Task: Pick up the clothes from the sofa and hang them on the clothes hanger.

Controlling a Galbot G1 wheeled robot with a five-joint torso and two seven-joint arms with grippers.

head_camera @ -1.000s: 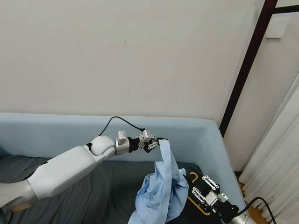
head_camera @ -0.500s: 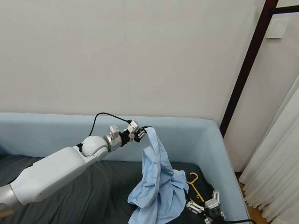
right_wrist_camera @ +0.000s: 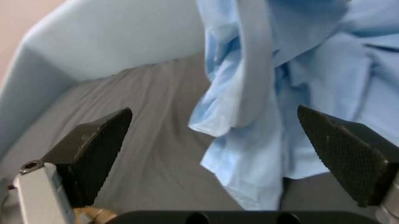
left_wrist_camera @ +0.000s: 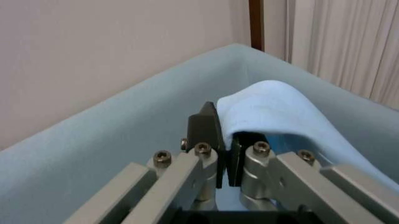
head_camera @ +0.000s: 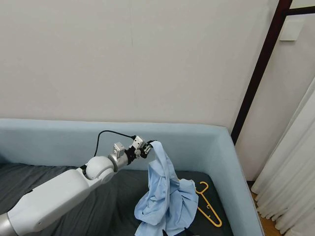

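A light blue shirt point(head_camera: 165, 201) hangs from my left gripper point(head_camera: 146, 148), which is shut on its top fold in front of the sofa's backrest; the shirt's lower part still rests bunched on the dark seat. In the left wrist view the black fingers point(left_wrist_camera: 206, 135) pinch the blue cloth point(left_wrist_camera: 274, 105). A yellow clothes hanger point(head_camera: 209, 211) lies flat on the seat just right of the shirt. My right gripper point(right_wrist_camera: 224, 154) is open, its fingertips point(right_wrist_camera: 93, 144) spread wide, facing the hanging shirt point(right_wrist_camera: 274, 93) from close by.
The sofa has a pale blue backrest point(head_camera: 59, 137) and right armrest point(head_camera: 236, 182) around a dark grey seat point(head_camera: 64, 172). A dark vertical post point(head_camera: 256, 73) stands at the right by white curtains point(head_camera: 295, 162). A plain wall lies behind.
My left gripper has drawn the shirt leftward and back toward the backrest. My right gripper dropped out of the bottom of the head view, uncovering the yellow hanger.
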